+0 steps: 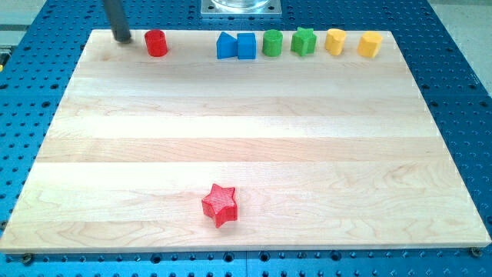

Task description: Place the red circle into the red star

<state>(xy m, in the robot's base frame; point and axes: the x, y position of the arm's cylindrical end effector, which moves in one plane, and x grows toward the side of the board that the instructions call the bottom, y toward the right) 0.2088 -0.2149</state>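
At the board's (246,146) top-left corner, the tip (122,38) rests on the wood, just to the view's left of the red circle (156,43) with a small gap between them; no contact visible. The rod is a plain dark shaft with no jaws, so it has hold of nothing.

The red circle stands near the board's top edge, left of centre. Further right along the same edge, a row: two blue blocks (235,46) touching each other (the left one wedge-like, the right one squarish), then a green block (272,43), roundish, then a green star-like block (304,41), then two yellow blocks (335,41) (370,45), shapes not clear. The green and yellow blocks sit apart from one another.

The red star (220,205) lies near the board's bottom edge, slightly left of centre, well apart from the red circle and from the tip. The board sits on a blue perforated table (461,92).
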